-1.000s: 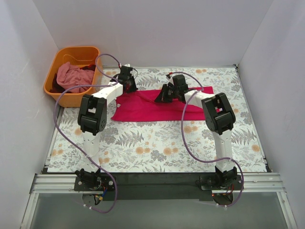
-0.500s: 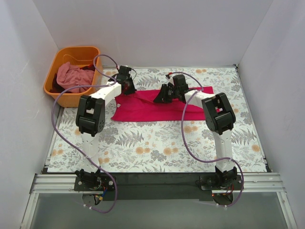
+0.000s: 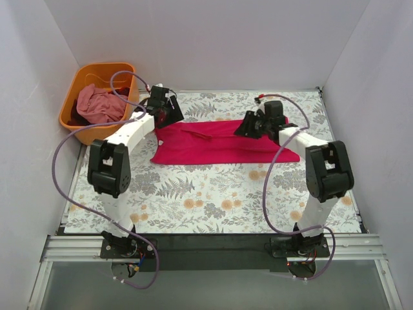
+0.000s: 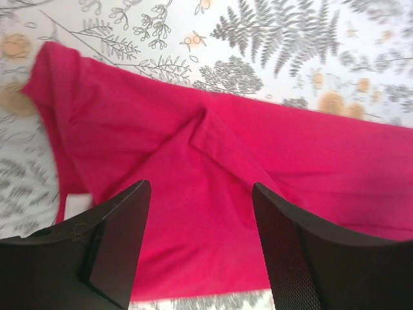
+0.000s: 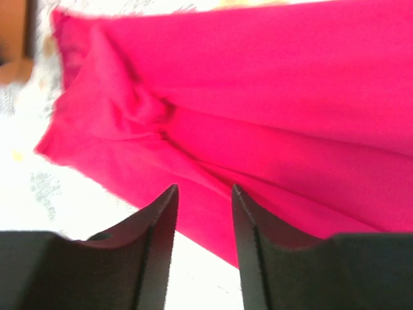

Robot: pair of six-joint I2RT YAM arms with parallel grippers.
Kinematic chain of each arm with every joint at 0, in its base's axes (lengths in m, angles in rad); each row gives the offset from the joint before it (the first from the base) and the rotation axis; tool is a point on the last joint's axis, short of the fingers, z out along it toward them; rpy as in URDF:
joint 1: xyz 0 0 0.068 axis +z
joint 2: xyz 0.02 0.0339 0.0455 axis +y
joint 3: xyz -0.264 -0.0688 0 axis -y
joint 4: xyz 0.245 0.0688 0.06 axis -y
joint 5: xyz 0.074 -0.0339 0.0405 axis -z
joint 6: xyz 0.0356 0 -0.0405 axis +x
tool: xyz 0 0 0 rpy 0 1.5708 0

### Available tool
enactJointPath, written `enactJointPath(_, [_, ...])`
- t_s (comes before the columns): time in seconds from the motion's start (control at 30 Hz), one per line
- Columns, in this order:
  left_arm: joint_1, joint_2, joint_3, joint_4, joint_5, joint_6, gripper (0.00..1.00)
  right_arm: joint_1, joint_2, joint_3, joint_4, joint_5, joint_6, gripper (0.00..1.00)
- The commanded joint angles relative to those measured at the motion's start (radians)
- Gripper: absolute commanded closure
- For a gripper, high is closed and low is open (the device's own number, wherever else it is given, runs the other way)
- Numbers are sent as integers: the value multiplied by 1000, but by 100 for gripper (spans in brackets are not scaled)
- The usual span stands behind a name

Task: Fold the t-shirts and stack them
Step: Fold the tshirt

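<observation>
A crimson-pink t-shirt lies spread in a wide band across the far half of the floral table. Its white neck label shows near the left finger. My left gripper hovers over the shirt's left end, open, with only cloth seen below the wide gap. My right gripper is above the shirt's upper right part, jaws parted, with folds of the shirt behind them and nothing held. A paler pink t-shirt lies bunched in the basket.
The orange plastic basket stands on the table's far left corner and also holds some dark cloth. White walls close in the table on three sides. Purple cables loop around both arms.
Both grippers have opened and let go of the crimson shirt. The right arm swung to the right and the left one edged back-left. The shirt still reaches about as far right.
</observation>
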Motion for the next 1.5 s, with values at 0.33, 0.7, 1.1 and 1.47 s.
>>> enactJointPath(0.33, [6,-369,-496,22,6,-101,88,-64,-176,-225,-102,145,-197,73])
enactJointPath(0.7, [58,-317,-587,27,-50,-124,96,-93,-114,-222,-102,159,-201,73])
enactJointPath(1.1, [80,-297,-621,-5,-70,-125,97,-182,-9,-93,-99,167,-177,73])
enactJointPath(1.47, [83,-300,-624,-13,-93,-118,97,-368,40,19,-99,164,-82,73])
